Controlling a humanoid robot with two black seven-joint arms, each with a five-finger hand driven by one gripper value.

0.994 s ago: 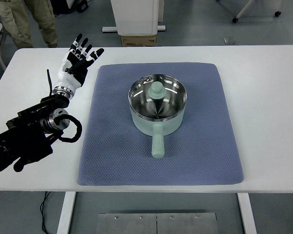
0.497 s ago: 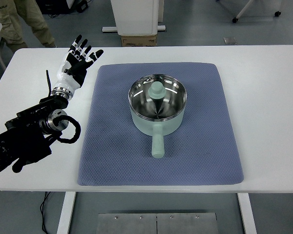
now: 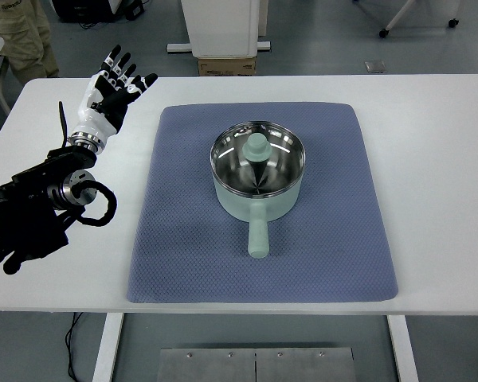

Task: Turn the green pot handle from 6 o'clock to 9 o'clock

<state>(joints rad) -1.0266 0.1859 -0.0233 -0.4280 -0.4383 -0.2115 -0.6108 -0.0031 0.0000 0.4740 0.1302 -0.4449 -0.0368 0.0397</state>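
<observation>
While the green pot (image 3: 257, 177) sat upright near the middle of the blue mat (image 3: 334, 239), its handle (image 3: 258, 235) pointed straight back toward my side, at six o'clock, so I judged the turn had not begun. The lid knob (image 3: 257, 147) showed pale green over the shiny steel interior, and nothing touched the pot at all.

From the pot outward, the mat lay flat on the white table (image 3: 438, 159) with bare cloth all round the pot, including to the pot's left where the handle had to end up. I saw nothing on the mat that would block that sweep.

My left hand (image 3: 111, 91) was up past the mat's far-left corner, well apart from the pot, raised over the table with its fingers (image 3: 119, 68) spread and holding nothing. Its black forearm (image 3: 40, 211) ran in from the picture's left edge, left of the mat. The right arm did not show.

I took this as a small move away from the pot, before any contact. The next move, as I read it, called for bringing that hand across and down to the handle, closing on it or pressing its side, and swinging it clockwise a quarter turn without dragging the pot off centre or rucking the mat.

Beyond the table, farther from the pot, stood a white cabinet base (image 3: 223, 28), a cardboard box (image 3: 226, 66), and a person's legs (image 3: 20, 36) at the far left.
</observation>
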